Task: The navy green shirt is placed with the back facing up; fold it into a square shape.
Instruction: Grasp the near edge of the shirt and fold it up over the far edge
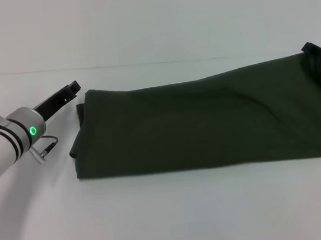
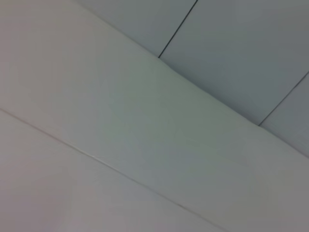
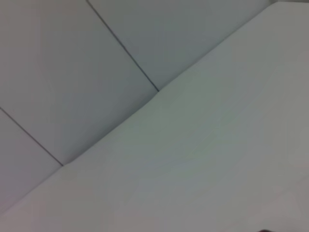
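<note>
Lying across the white table (image 1: 169,220), the navy green shirt (image 1: 205,121) is already folded into a long band, plain side up, running from left of centre out past the right edge of the head view. At its left end the left gripper (image 1: 72,88) sits just beside the far corner of the cloth; whether its jaws are apart or together cannot be told. At the far right corner the right gripper (image 1: 317,50) touches the fabric, jaws also unclear. The cloth looks soft, light and limp, so it should sag and crease wherever unsupported. Pinching both corners of one short end through all layers seems the surest hold.
</note>
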`<action>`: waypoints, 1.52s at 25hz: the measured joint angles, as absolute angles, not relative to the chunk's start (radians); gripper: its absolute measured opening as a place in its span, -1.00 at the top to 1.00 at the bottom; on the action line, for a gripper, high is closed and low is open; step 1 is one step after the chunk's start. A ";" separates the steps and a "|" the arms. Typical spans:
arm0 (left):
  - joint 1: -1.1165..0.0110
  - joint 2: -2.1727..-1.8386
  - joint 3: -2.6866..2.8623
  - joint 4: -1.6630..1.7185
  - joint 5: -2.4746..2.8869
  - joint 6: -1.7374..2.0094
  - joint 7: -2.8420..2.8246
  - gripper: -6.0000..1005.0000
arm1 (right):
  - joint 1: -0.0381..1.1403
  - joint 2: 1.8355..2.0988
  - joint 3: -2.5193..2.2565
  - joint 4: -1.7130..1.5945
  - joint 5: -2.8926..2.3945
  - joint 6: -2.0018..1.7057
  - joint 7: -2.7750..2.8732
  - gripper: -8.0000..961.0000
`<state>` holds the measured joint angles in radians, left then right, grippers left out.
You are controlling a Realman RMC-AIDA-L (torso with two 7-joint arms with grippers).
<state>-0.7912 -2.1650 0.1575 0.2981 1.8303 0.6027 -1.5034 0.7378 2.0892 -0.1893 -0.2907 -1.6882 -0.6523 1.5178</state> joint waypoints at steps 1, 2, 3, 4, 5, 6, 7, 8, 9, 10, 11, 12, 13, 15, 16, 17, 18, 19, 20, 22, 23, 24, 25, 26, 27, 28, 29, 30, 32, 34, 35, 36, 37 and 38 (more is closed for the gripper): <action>-0.787 -2.165 0.154 0.297 1.828 0.603 -1.503 0.73 | 0.732 2.089 -0.191 -0.290 -1.676 -0.658 1.518 0.23; -0.785 -2.166 0.153 0.296 1.828 0.606 -1.504 0.54 | 0.727 2.089 -0.193 -0.290 -1.668 -0.662 1.518 0.14; -0.782 -2.166 0.152 0.295 1.828 0.612 -1.505 0.36 | 0.725 2.088 -0.193 -0.289 -1.666 -0.664 1.518 0.05; -0.779 -2.166 0.153 0.294 1.828 0.619 -1.507 0.28 | 0.722 2.088 -0.193 -0.289 -1.666 -0.665 1.518 -0.03; -0.775 -2.166 0.154 0.291 1.828 0.638 -1.508 0.20 | 0.721 2.087 -0.193 -0.289 -1.665 -0.667 1.517 -0.12; -0.771 -2.166 0.156 0.290 1.828 0.658 -1.510 0.13 | 0.720 2.087 -0.194 -0.289 -1.665 -0.667 1.517 -0.21; -0.764 -2.166 0.158 0.287 1.831 0.697 -1.510 0.05 | 0.720 2.087 -0.194 -0.289 -1.665 -0.667 1.517 -0.29; -0.759 -2.166 0.159 0.285 1.832 0.726 -1.511 -0.02 | 0.720 2.087 -0.194 -0.288 -1.665 -0.667 1.517 -0.38; -0.754 -2.166 0.159 0.282 1.834 0.756 -1.511 -0.10 | 0.720 2.087 -0.195 -0.288 -1.665 -0.667 1.517 -0.46; -0.751 -2.166 0.161 0.278 1.835 0.784 -1.512 -0.15 | 0.720 2.087 -0.195 -0.287 -1.665 -0.666 1.517 -0.54; -0.748 -2.166 0.164 0.274 1.836 0.809 -1.513 -0.20 | 0.720 2.087 -0.195 -0.287 -1.665 -0.666 1.517 -0.63; -0.747 -2.166 0.171 0.268 1.836 0.826 -1.514 -0.26 | 0.720 2.088 -0.195 -0.287 -1.665 -0.666 1.517 -0.71; -0.747 -2.165 0.184 0.263 1.837 0.837 -1.514 -0.31 | 0.720 2.088 -0.195 -0.287 -1.665 -0.667 1.517 -0.75; -0.748 -2.165 0.215 0.258 1.838 0.845 -1.516 -0.36 | 0.719 2.088 -0.195 -0.287 -1.665 -0.667 1.517 -0.82; -0.752 -2.165 0.232 0.255 1.838 0.845 -1.516 -0.36 | 0.719 2.088 -0.195 -0.286 -1.665 -0.667 1.517 -0.85; -0.757 -2.165 0.245 0.251 1.838 0.846 -1.516 -0.36 | 0.719 2.088 -0.195 -0.286 -1.666 -0.668 1.517 -0.88; -0.761 -2.165 0.256 0.247 1.838 0.846 -1.516 -0.36 | 0.719 2.088 -0.195 -0.286 -1.667 -0.668 1.517 -0.89; -0.766 -2.166 0.265 0.244 1.838 0.843 -1.515 -0.36 | 0.719 2.088 -0.197 -0.286 -1.669 -0.671 1.517 -0.89; -0.770 -2.167 0.271 0.241 1.838 0.839 -1.514 -0.36 | 0.718 2.088 -0.200 -0.286 -1.670 -0.674 1.515 -0.89; -0.776 -2.168 0.279 0.236 1.835 0.829 -1.510 -0.36 | 0.716 2.089 -0.213 -0.291 -1.668 -0.686 1.507 -0.89; -0.777 -2.169 0.279 0.234 1.833 0.826 -1.509 -0.36 | 0.716 2.089 -0.213 -0.291 -1.668 -0.686 1.507 -0.89; -0.778 -2.169 0.279 0.234 1.832 0.826 -1.508 -0.36 | 0.715 2.089 -0.216 -0.291 -1.668 -0.686 1.507 -0.89; -0.777 -2.169 0.278 0.234 1.830 0.826 -1.509 -0.36 | 0.715 2.088 -0.219 -0.291 -1.668 -0.683 1.510 -0.90; -0.777 -2.169 0.277 0.234 1.830 0.826 -1.509 -0.36 | 0.716 2.086 -0.221 -0.291 -1.669 -0.680 1.513 -0.90; -0.776 -2.169 0.277 0.234 1.830 0.826 -1.509 -0.36 | 0.715 2.086 -0.222 -0.292 -1.670 -0.678 1.516 -0.90; -0.776 -2.169 0.278 0.235 1.830 0.825 -1.509 -0.36 | 0.715 2.086 -0.222 -0.292 -1.670 -0.678 1.517 -0.90; -0.776 -2.169 0.278 0.234 1.830 0.824 -1.509 -0.36 | 0.713 2.086 -0.223 -0.293 -1.669 -0.680 1.517 -0.90; -0.776 -2.169 0.279 0.234 1.831 0.824 -1.509 -0.36 | 0.711 2.084 -0.223 -0.294 -1.669 -0.687 1.523 -0.90; -0.775 -2.169 0.279 0.234 1.833 0.824 -1.508 -0.36 | 0.703 2.078 -0.237 -0.294 -1.672 -0.702 1.548 -0.90; -0.773 -2.169 0.280 0.234 1.833 0.824 -1.508 -0.36 | 0.686 2.065 -0.276 -0.294 -1.676 -0.726 1.613 -0.89; -0.771 -2.169 0.280 0.235 1.832 0.824 -1.509 -0.36 | 0.676 2.057 -0.299 -0.295 -1.676 -0.740 1.651 -0.89; -0.769 -2.169 0.279 0.235 1.831 0.823 -1.509 -0.36 | 0.667 2.050 -0.313 -0.295 -1.677 -0.752 1.681 -0.88; -0.767 -2.169 0.279 0.237 1.830 0.823 -1.510 -0.36 | 0.654 2.043 -0.326 -0.296 -1.677 -0.768 1.714 -0.88; -0.766 -2.169 0.279 0.237 1.830 0.823 -1.510 -0.36 | 0.644 2.037 -0.331 -0.299 -1.677 -0.781 1.734 -0.88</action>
<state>-0.7655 -2.1691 0.2793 0.2372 1.8303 0.8235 -1.5098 0.6440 2.0369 -0.3314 -0.2990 -1.6767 -0.7806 1.7344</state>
